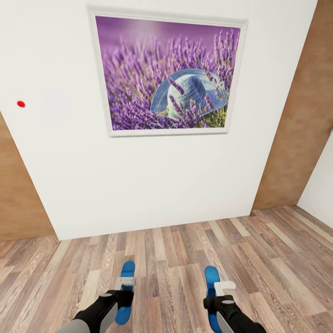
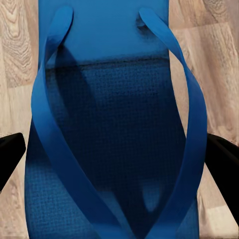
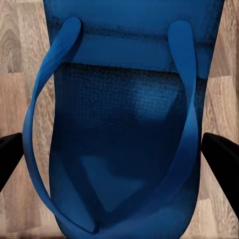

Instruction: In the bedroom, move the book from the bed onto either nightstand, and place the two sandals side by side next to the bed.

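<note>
Each hand holds one blue sandal over the wood-plank floor [image 1: 166, 259], in front of a white wall. The left sandal [image 1: 128, 269] sits in my left gripper [image 1: 124, 290], and the right sandal [image 1: 212, 275] in my right gripper [image 1: 217, 296]. In the left wrist view the sandal [image 2: 114, 99] lies sole-down with its straps showing, and a black finger [image 2: 10, 154] presses each side. The right wrist view has the same grip on the other sandal [image 3: 129, 114], with a finger [image 3: 221, 154] at each edge. The book, the bed and the nightstand are out of view.
A framed purple lavender picture [image 1: 166, 74] hangs on the white wall [image 1: 138, 185] straight ahead. Brown wooden doors stand at the left [image 1: 18, 194] and right [image 1: 300, 115]. A small red dot [image 1: 21, 104] marks the wall. Floor stretches between me and the wall.
</note>
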